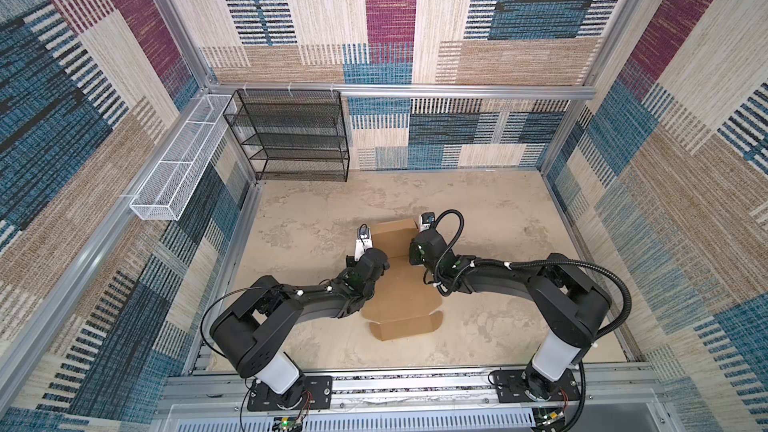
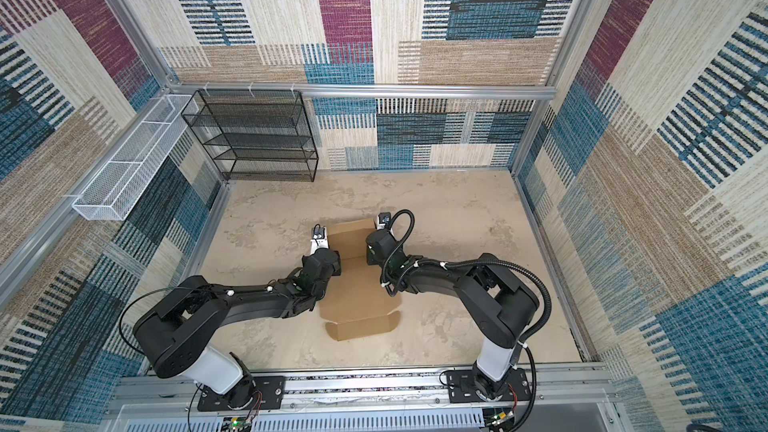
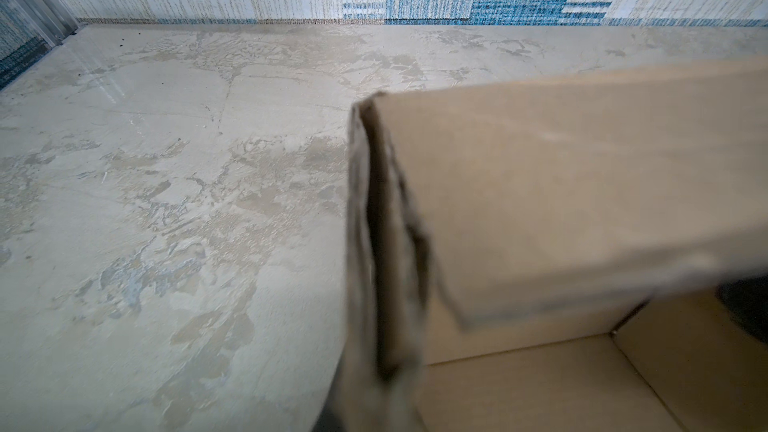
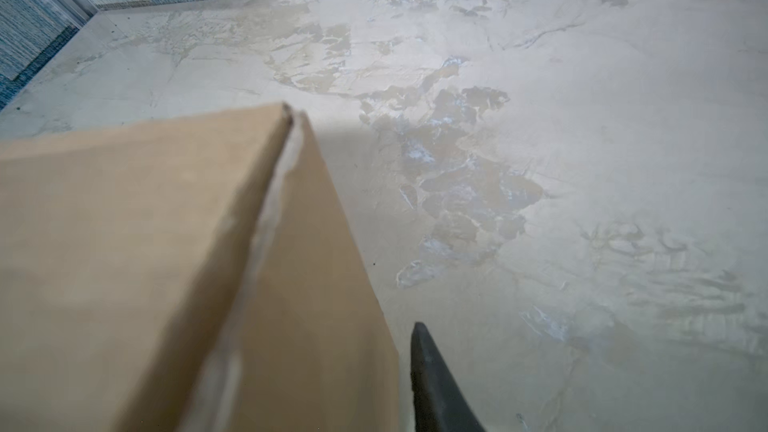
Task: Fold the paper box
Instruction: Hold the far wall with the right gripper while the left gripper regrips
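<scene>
The paper box (image 1: 401,297) (image 2: 357,292), plain brown cardboard, lies mid-table with its far end folded up into walls and its near flaps flat. My left gripper (image 1: 370,249) (image 2: 326,249) is at the box's left wall and shut on it. In the left wrist view that doubled wall edge (image 3: 386,243) runs down into the jaws and hides them. My right gripper (image 1: 419,234) (image 2: 374,234) straddles the right wall (image 4: 291,284). One black finger (image 4: 436,388) stands just outside it, with a thin strip of table between. The other finger is hidden behind the cardboard.
A black mesh shelf rack (image 1: 291,135) stands against the back wall at the left. A white wire basket (image 1: 178,160) hangs on the left rail. Both arms reach in from the front edge, one on each side of the box.
</scene>
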